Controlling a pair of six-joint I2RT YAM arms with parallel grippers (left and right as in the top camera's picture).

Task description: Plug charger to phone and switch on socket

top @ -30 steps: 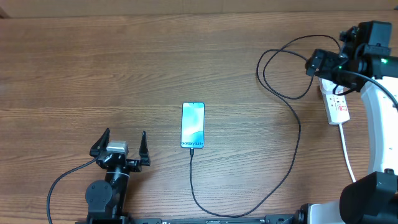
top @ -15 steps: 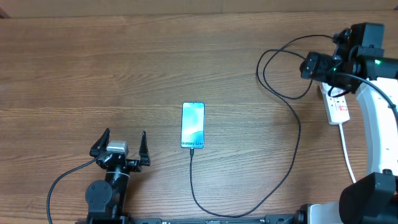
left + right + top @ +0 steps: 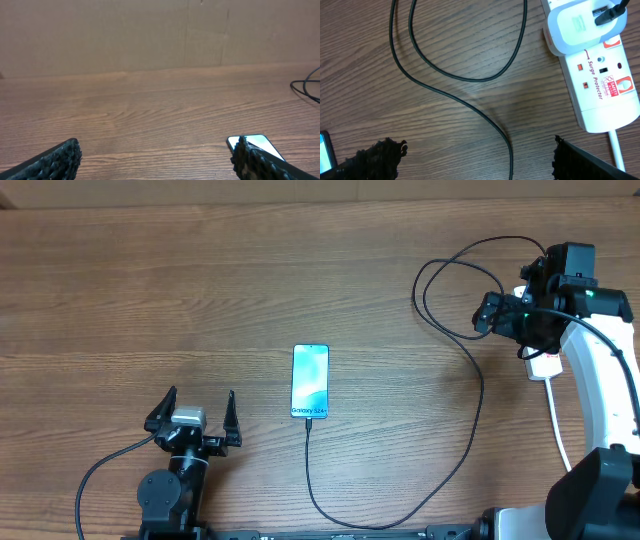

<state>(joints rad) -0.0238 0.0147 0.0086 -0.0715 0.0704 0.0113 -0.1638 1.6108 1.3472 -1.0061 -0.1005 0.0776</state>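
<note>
- At the middle of the desk, the phone lies flat, the charger cable meeting its near edge.
- Far right: the socket.
- Left pincer, near left: spread wide, empty.
- Right pincer, beside the socket: spread wide, empty.

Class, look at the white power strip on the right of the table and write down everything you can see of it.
The power strip is an elongated white plastic bar printed "Surge Protector", with small red-marked switches beside its outlets. It lies flat on the wooden table. A white adapter sits in its upper outlet, with a black connector plugged into it. A thick white cord leaves its lower end. Overhead, the right arm covers most of it.
</note>
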